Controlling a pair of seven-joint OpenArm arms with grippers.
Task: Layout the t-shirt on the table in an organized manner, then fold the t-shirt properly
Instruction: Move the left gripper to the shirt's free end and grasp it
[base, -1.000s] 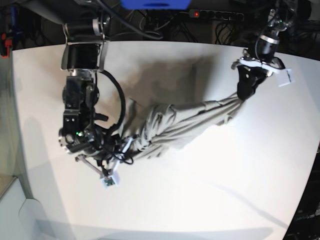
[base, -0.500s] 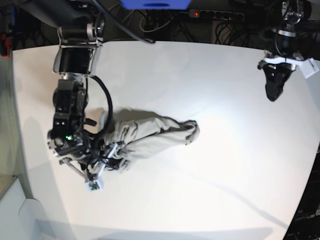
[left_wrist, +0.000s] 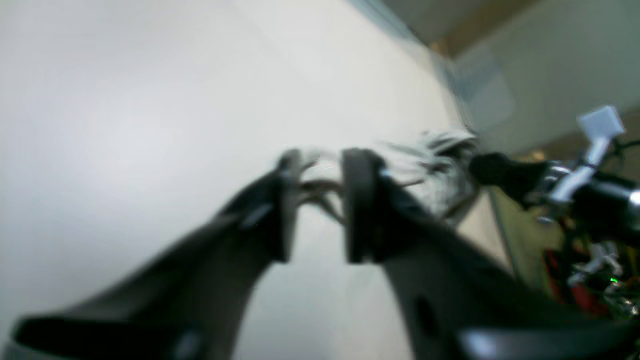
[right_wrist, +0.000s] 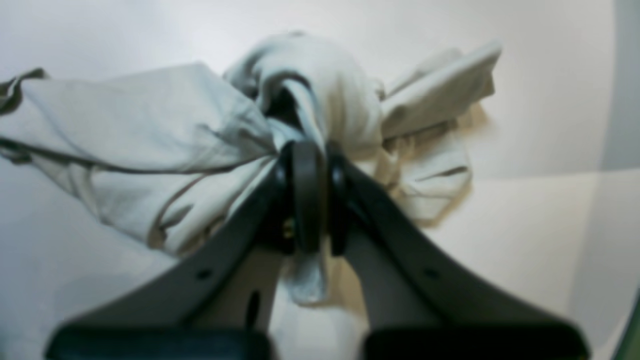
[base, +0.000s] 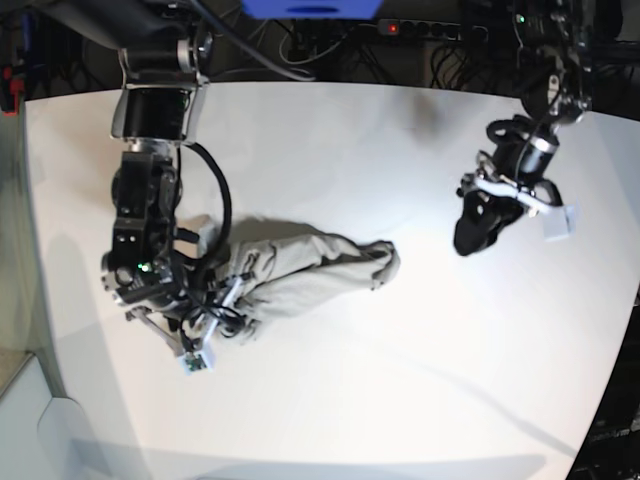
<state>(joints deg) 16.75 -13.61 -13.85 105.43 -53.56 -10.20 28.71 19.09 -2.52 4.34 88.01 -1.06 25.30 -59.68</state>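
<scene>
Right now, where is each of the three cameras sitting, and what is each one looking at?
Base: high above the table, looking down on both arms and the bunched t-shirt.
Left wrist: behind the left gripper, open and empty, facing across the table.
Right wrist: behind the right gripper, clamped on a fold of t-shirt.
Shared: all three show the t-shirt and table.

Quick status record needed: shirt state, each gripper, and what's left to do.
t-shirt: bunched in a wrinkled heap on the table, not spread flat
right gripper: shut on a fold of the t-shirt at one end of the heap
left gripper: jaws apart, empty, clear of the t-shirt over bare table
layout: not done
fold: not started
</scene>
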